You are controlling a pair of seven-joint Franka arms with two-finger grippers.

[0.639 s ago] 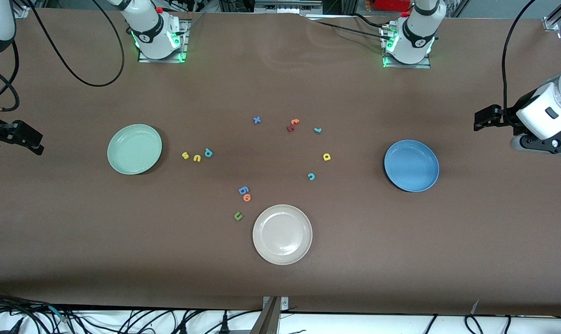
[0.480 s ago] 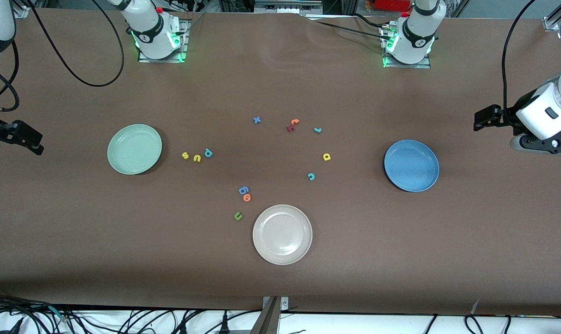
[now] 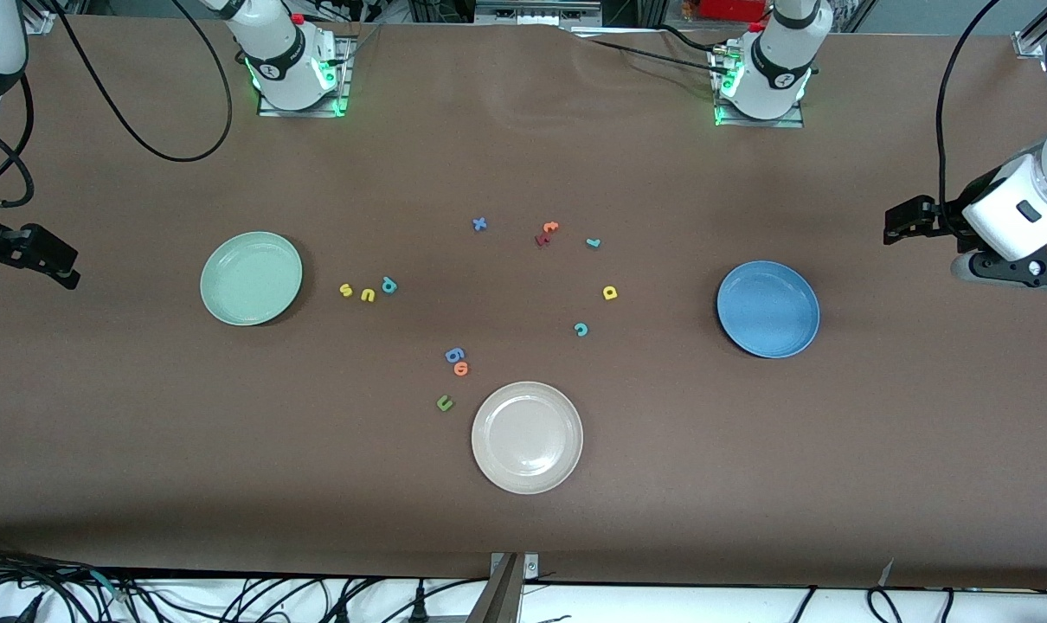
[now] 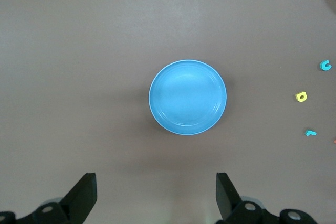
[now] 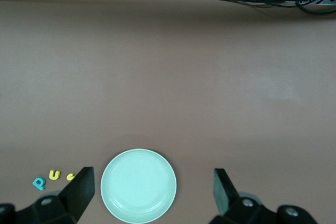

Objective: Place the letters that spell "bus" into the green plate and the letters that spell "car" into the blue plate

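Observation:
The green plate (image 3: 251, 278) lies toward the right arm's end, with the yellow "s" (image 3: 345, 290), yellow "u" (image 3: 368, 295) and teal "b" (image 3: 389, 285) in a row beside it. The blue plate (image 3: 767, 309) lies toward the left arm's end. Between it and the table's middle are the teal "c" (image 3: 581, 329), yellow "a" (image 3: 610, 292) and teal "r" (image 3: 593, 243). Both plates hold nothing. My left gripper (image 4: 156, 182) hangs open high up, off the blue plate (image 4: 187, 97). My right gripper (image 5: 152, 179) hangs open high up, off the green plate (image 5: 138, 185).
A cream-white plate (image 3: 527, 437) sits nearest the front camera. Beside it lie an olive "u" (image 3: 444, 402) and blue and orange round letters (image 3: 457, 361). A blue "x" (image 3: 479, 224) and orange and dark red letters (image 3: 546, 233) lie closer to the bases. Cables run along the table's edges.
The right arm's hand has stayed still at its end of the table. The letters, plates and left arm have not moved.

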